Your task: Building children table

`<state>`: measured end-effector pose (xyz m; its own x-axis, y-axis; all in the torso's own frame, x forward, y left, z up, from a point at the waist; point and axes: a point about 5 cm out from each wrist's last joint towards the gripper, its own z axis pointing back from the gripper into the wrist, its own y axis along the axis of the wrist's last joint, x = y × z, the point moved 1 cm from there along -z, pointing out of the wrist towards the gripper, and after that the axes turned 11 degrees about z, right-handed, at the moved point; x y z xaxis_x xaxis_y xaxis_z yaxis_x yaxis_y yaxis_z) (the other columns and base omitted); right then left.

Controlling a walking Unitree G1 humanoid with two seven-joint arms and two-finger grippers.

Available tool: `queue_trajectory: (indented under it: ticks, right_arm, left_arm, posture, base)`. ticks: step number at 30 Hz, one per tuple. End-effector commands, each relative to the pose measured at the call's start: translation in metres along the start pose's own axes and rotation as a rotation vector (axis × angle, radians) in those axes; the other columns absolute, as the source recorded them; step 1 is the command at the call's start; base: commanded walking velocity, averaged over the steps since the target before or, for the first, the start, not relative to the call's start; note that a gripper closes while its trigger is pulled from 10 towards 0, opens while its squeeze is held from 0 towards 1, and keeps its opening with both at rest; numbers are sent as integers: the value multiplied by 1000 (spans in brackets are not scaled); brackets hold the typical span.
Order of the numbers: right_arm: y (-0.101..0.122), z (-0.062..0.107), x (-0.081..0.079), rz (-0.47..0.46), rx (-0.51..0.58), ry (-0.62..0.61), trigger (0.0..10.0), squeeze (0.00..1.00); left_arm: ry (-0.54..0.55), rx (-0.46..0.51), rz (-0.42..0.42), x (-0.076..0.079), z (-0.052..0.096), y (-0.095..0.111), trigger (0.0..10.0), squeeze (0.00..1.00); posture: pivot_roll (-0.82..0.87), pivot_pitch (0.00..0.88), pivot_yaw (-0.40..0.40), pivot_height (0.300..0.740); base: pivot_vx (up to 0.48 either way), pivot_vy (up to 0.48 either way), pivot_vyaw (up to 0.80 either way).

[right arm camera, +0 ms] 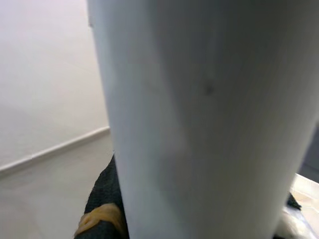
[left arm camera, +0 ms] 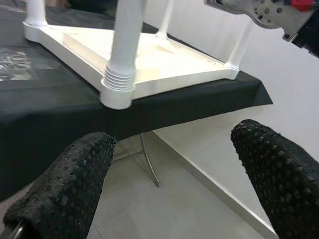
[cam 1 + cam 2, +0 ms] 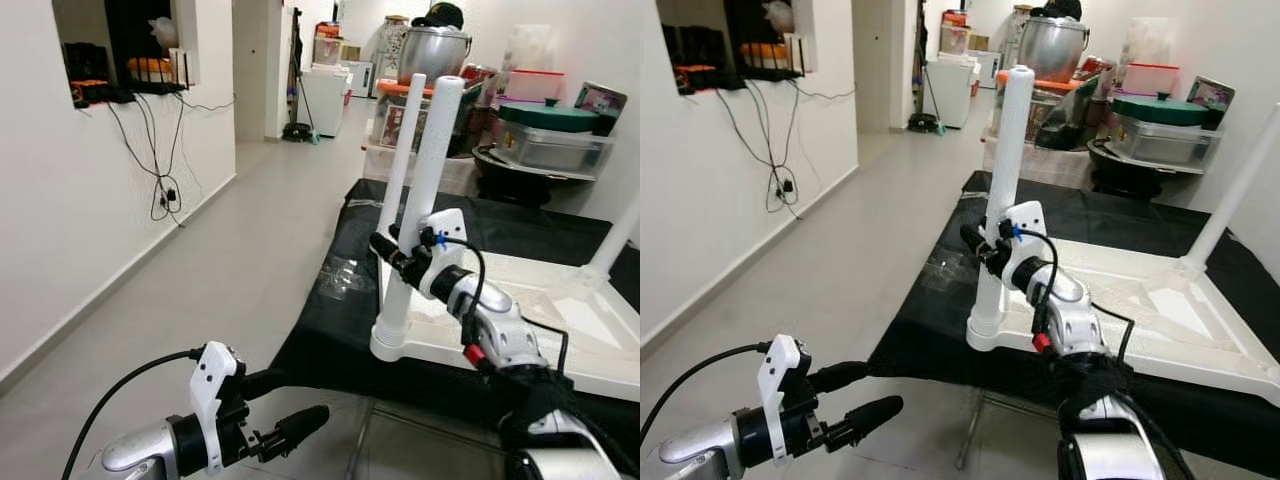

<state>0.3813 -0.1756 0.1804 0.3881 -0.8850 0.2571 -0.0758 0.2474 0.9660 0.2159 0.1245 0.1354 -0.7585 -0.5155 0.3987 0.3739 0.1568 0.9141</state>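
A white plastic children's table (image 3: 520, 320) lies upside down on a black-covered worktable (image 3: 330, 330). Its near-left leg (image 3: 425, 180) stands upright in its corner socket (image 3: 392, 340), and another leg (image 3: 1230, 195) rises at the far right. My right gripper (image 3: 392, 250) reaches in from the right at mid height of the near-left leg, its black fingers closed around it. The right wrist view has this leg (image 1: 199, 114) pressed up close. My left gripper (image 3: 290, 405) hangs above tabletop height over the floor, left of the worktable, open and holding nothing; its fingers (image 2: 70, 184) frame the socket (image 2: 118, 89).
Behind the worktable, a counter holds a large steel pot (image 3: 432, 50), lidded containers (image 3: 550, 135) and boxes. A white wall with dangling cables (image 3: 160, 170) runs along the left. Grey tiled floor (image 3: 230, 260) leads down a corridor. The worktable's metal legs (image 2: 149, 164) stand underneath.
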Motion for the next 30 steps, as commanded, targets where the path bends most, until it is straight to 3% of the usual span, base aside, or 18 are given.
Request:
queue_trajectory:
  ticks: [1,12,30]
  right_arm:
    - [-39,7,-8,-63,-194,-63,0,0]
    - [-55,13,-12,-221,-291,-320,0,0]
    - [-65,24,-19,-293,-379,-463,0,0]
  left_arm:
    - [7,0,8,-1,-2,-3,10000,1000]
    - [13,10,23,0,-4,-5,10000,1000]
    - [17,16,24,-1,-7,-6,10000,1000]
  posture:
    - [86,0,-92,740]
    - [83,0,-100,740]
    - [79,0,-104,740]
  base:
    - [0,0,0]
    - [0,0,0]
    - [0,0,0]
